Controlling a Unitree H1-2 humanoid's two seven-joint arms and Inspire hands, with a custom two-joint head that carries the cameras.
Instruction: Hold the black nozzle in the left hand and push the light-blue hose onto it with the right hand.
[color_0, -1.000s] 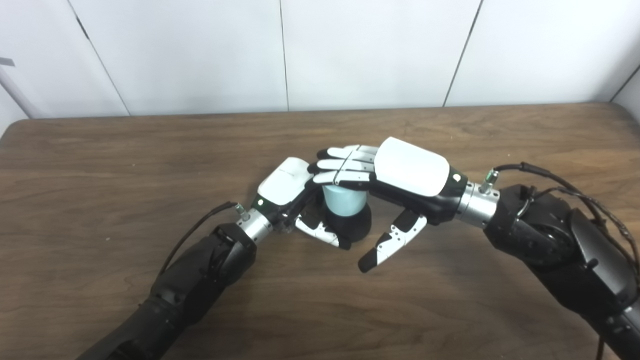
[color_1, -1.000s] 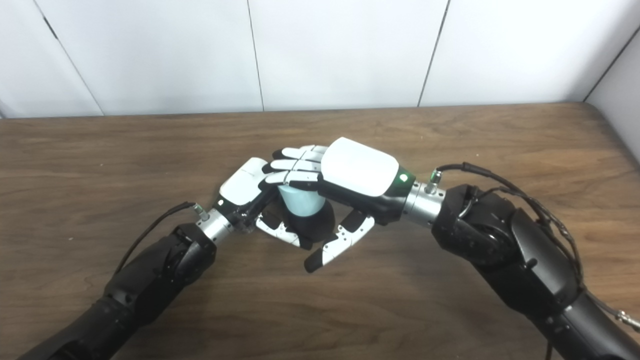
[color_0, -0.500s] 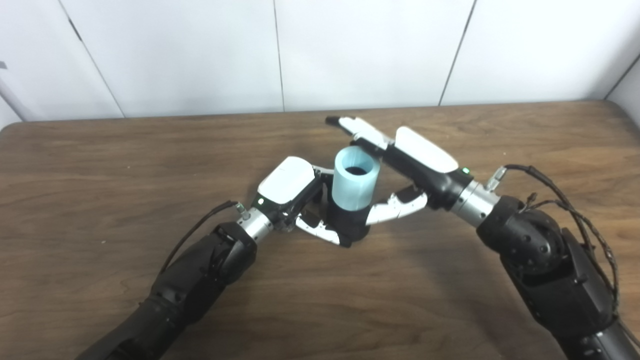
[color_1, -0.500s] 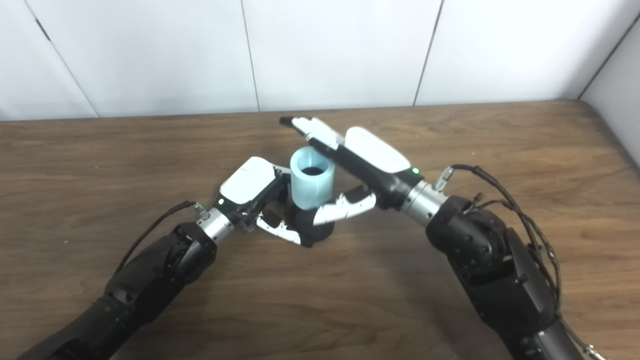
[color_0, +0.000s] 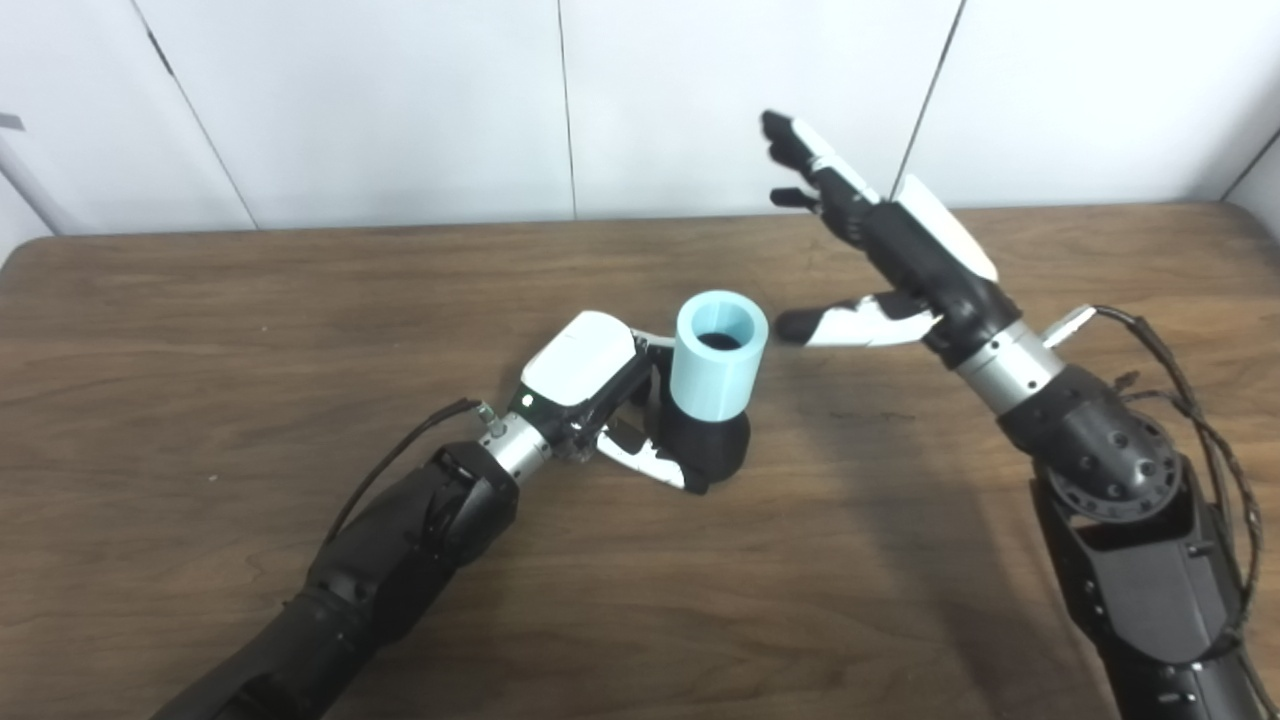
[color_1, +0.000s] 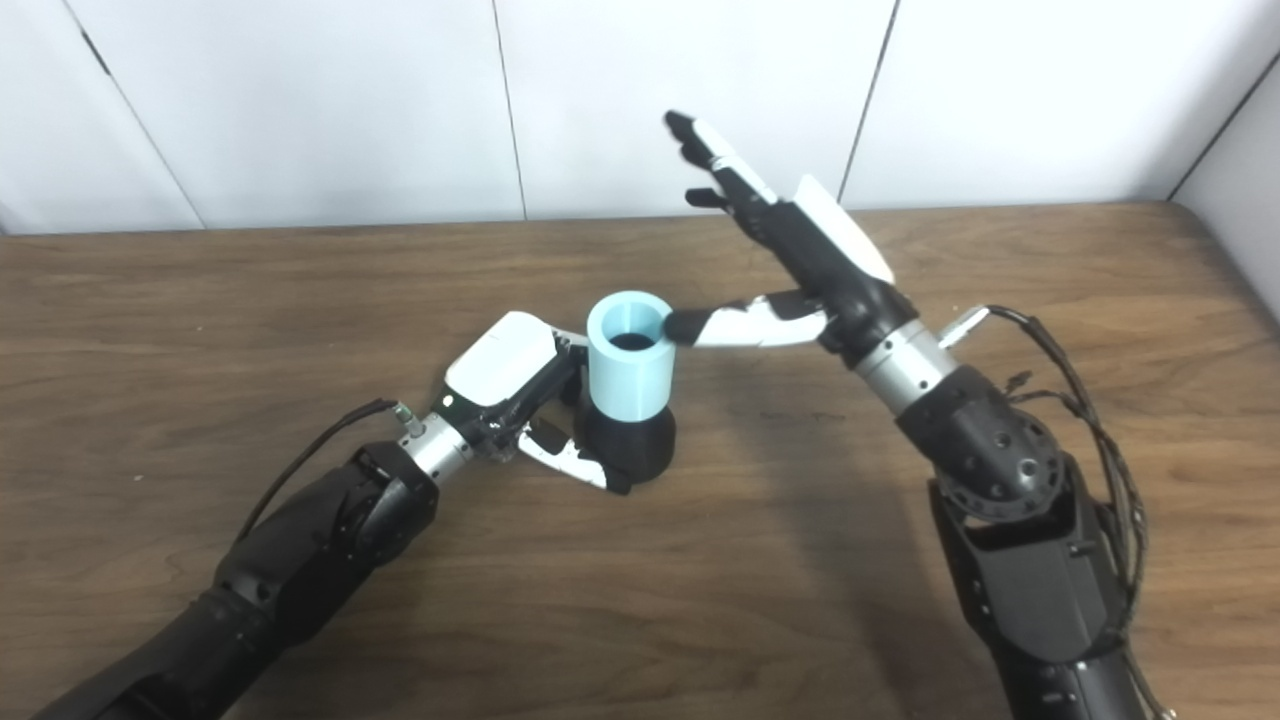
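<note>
The black nozzle (color_0: 708, 450) stands upright on the wooden table (color_0: 200, 330), near its middle. The light-blue hose (color_0: 718, 365), a short open tube, sits upright on top of it. My left hand (color_0: 600, 395) is shut on the black nozzle from the left, thumb across its front and fingers behind it. My right hand (color_0: 885, 250) is open and empty, raised above the table to the right of the hose, fingers spread up and back, thumb pointing toward the hose top without touching it. Both show in the right eye view too: hose (color_1: 628, 370), right hand (color_1: 795, 250).
A white panelled wall (color_0: 400, 100) runs along the table's far edge. The right forearm with its loose black cables (color_0: 1180, 400) stands over the table's right side.
My right hand has let go of the hose top, opened, and lifted up and back to the right. The hose stays on the nozzle. The left hand has kept its grip.
</note>
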